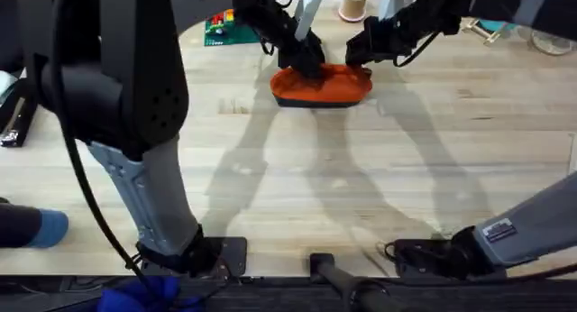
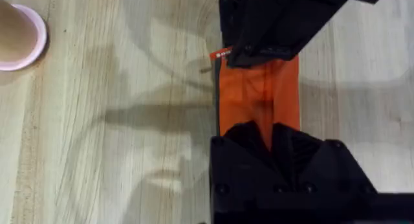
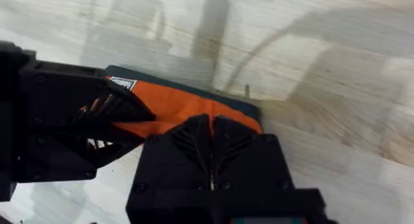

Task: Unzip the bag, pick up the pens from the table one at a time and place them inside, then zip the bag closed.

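The orange bag [image 1: 329, 85] with its dark bottom band lies on the table [image 1: 297, 168] at the far middle. My left gripper [image 1: 309, 63] is down on the bag's middle, and my right gripper [image 1: 359, 55] is on its right end. In the left wrist view my left gripper [image 2: 268, 138] is shut, pinching the orange fabric of the bag [image 2: 259, 94], with the right arm's gripper [image 2: 259, 36] at the bag's right end. In the right wrist view my right gripper [image 3: 211, 130] is shut on the bag [image 3: 174, 104]. The pens are out of view.
A pink-rimmed cup [image 1: 353, 5] stands just behind the bag, also seen as the cup [image 2: 18, 35] in the left wrist view. A green and red box [image 1: 219, 28] sits at the back left. Light-coloured items [image 1: 491, 28] lie at the back right. Wide bare wood stretches in front of the bag.
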You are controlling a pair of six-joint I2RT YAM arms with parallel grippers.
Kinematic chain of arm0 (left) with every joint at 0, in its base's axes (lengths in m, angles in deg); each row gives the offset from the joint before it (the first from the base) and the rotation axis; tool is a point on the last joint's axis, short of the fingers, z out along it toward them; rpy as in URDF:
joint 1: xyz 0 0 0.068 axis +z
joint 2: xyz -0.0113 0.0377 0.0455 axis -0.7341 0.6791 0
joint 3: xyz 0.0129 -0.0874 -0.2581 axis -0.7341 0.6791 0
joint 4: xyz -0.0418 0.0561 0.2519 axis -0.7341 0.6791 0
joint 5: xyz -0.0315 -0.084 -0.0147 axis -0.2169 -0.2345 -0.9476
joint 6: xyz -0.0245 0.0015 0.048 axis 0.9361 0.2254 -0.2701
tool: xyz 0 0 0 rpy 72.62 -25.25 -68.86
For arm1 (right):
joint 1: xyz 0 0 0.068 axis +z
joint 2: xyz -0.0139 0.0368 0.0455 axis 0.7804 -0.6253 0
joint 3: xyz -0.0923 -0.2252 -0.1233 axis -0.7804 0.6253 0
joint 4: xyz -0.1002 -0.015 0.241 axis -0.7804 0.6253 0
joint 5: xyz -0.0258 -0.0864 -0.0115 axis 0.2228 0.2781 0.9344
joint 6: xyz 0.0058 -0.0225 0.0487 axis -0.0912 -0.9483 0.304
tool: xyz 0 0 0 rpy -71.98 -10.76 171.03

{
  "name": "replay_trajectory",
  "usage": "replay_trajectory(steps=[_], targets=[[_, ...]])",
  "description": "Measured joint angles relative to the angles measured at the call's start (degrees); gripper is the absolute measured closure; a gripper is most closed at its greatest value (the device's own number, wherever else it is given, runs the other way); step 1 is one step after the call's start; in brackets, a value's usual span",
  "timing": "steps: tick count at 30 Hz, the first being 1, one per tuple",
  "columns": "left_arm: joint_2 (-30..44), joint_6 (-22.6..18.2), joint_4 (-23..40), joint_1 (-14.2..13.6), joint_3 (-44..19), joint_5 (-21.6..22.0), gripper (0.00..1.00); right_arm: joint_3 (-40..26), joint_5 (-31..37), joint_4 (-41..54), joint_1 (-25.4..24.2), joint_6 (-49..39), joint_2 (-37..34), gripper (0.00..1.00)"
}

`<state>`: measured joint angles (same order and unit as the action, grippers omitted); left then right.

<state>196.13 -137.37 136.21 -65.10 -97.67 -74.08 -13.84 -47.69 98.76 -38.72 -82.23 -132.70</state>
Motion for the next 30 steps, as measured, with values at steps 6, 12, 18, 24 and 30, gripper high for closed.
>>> replay_trajectory(steps=[6, 12, 18, 24, 30], targets=[[0.0, 0.0, 0.0, 0.0, 0.0, 0.0, 0.959, 0.0, 0.2, 0.0, 0.0, 0.0, 0.0, 0.971], [0.0, 0.0, 0.0, 0.0, 0.0, 0.0, 0.960, 0.0, 0.2, 0.1, -0.3, 0.2, 0.0, 0.971], [0.0, 0.0, 0.0, 0.0, 0.0, 0.0, 0.959, 0.0, 0.2, 1.4, -1.3, 0.3, 0.1, 0.971], [0.0, 0.0, 0.0, 0.0, 0.0, -0.1, 0.960, 0.0, 0.4, 3.7, -2.7, 0.4, 1.4, 0.971], [0.0, 0.0, 0.0, 0.0, 0.0, -0.1, 0.960, 0.0, 0.4, 5.5, -4.0, 0.4, 2.1, 0.971]])
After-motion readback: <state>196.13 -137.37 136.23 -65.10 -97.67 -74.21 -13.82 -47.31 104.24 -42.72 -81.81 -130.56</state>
